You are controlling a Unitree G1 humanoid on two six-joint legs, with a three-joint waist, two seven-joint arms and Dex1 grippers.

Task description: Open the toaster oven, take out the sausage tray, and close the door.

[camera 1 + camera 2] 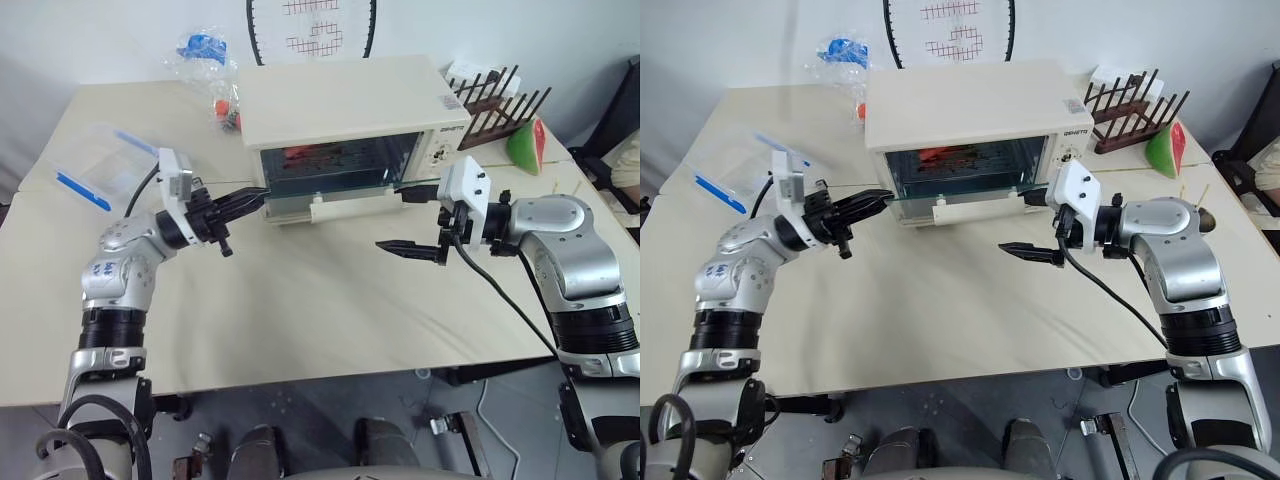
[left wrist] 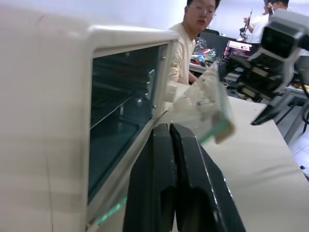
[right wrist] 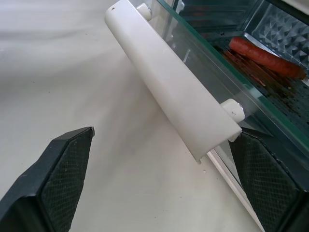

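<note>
I see my left gripper (image 1: 250,198) clenched empty at the cream-white boxy toaster oven's (image 1: 345,105) lowered glass door (image 1: 330,196); right gripper (image 1: 408,220) gapes near its bar handle (image 3: 174,82).

Small dark brand lettering on the toaster oven (image 1: 352,110) control panel — too small to read

- The room is bright and evenly lit, apparently from overhead; the pale table (image 1: 330,300) shows soft, faint shadows.
- From the head views everything looks sharp, with slight bowing toward the edges.
- Close by the left gripper (image 2: 179,145), its black fingers are fairly sharp, but the toaster oven (image 2: 58,96) wall is blurred.
- The glass door (image 3: 227,72) carries mild greenish reflections; the handle looks crisp.
</note>
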